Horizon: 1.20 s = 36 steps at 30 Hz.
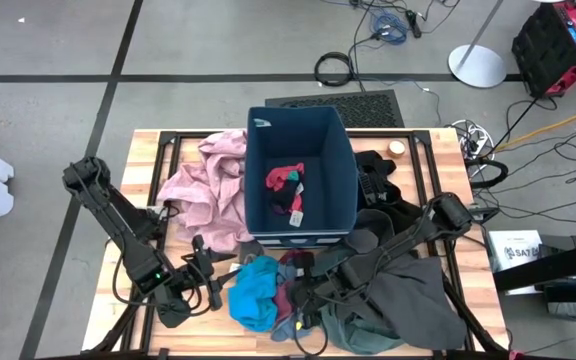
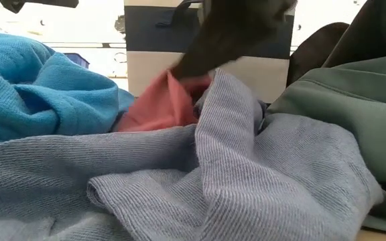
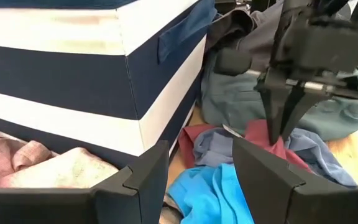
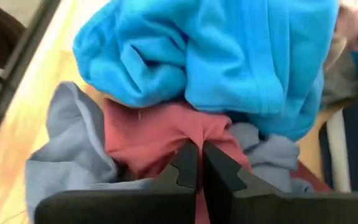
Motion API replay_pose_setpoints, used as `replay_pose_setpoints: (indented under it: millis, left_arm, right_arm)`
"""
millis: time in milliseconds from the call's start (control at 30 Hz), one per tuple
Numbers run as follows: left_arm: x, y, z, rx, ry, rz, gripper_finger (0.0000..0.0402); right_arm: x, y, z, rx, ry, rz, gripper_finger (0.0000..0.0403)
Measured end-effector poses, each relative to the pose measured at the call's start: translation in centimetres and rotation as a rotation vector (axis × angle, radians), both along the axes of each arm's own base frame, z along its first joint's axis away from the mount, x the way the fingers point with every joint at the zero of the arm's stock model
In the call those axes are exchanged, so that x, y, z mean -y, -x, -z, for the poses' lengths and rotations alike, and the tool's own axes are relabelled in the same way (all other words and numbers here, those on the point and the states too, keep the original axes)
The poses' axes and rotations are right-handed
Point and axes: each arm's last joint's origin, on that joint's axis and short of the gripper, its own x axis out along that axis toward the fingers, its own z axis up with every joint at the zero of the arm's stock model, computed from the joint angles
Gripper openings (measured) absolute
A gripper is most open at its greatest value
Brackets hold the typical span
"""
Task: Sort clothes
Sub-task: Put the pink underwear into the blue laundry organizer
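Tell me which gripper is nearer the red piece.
Right. The right gripper is shut on the red piece, pinching a fold. The left gripper is open, apart from it, beyond the bright-blue piece.

The bin (image 1: 301, 170) stands upright at the middle of the surface (image 1: 143, 170), toward its far edge. Inside the bin lies a small bundle of garments (image 1: 288, 188). Left of the bin, touching its wall, lies a large garment (image 1: 208, 185). In front of the bin lies a pile of clothes (image 1: 268, 295), with a small piece (image 4: 160, 140) under its topmost garment (image 4: 229, 56). Right of the bin and forward of it, more garments (image 1: 408, 290) are heaped.
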Motion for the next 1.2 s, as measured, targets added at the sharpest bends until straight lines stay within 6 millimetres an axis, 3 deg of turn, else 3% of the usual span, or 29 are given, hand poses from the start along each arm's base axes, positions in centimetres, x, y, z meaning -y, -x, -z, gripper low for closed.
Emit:
replay_pose_setpoints:
  millis: [300,700,967,1200]
  left_arm:
    - [0.5,-0.4,-0.6,0.020,-0.055,0.055,0.0189]
    - [1.1,-0.9,-1.5,0.052,-0.139,0.118,0.0189]
    - [1.5,-1.3,-2.5,0.106,-0.170,0.151,0.0189]
    - [1.1,-2.2,-2.8,0.122,-0.108,0.167,0.0189]
  right_arm:
    - [-1.0,0.3,-6.3,0.053,0.125,-0.021,0.0001]
    - [-2.3,3.4,-14.2,0.278,0.317,0.073,0.0000]
    - [-2.0,4.7,-16.6,0.402,0.437,0.206,0.0000]
    - [-1.9,4.8,-18.2,0.475,0.475,0.198,0.0000]
